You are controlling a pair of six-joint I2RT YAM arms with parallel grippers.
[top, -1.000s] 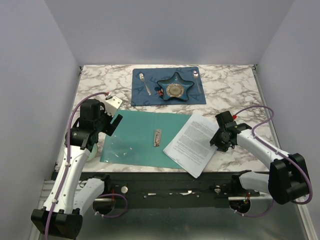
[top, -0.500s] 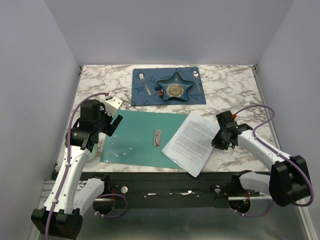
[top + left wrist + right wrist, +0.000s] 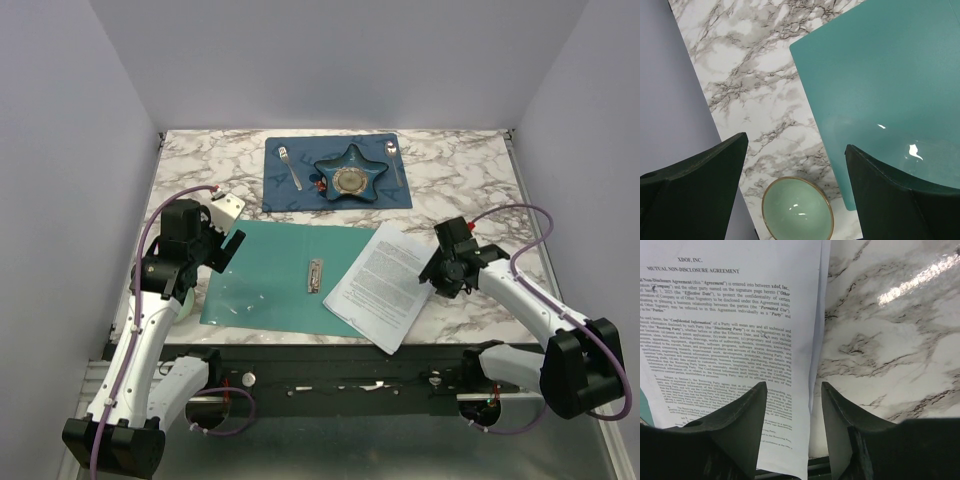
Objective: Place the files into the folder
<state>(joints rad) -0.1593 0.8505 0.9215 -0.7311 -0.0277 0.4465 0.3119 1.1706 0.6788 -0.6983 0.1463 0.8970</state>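
Files [image 3: 385, 283]: right gripper [image 3: 793, 390] jaws, half open over the sheet edge, may buckle the thin paper; left gripper [image 3: 795, 150] jaws wide, empty.

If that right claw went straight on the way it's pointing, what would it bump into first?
Probably the right edge of the files: the right gripper points down at it, open, with the marble table just beside. Depth is unclear.
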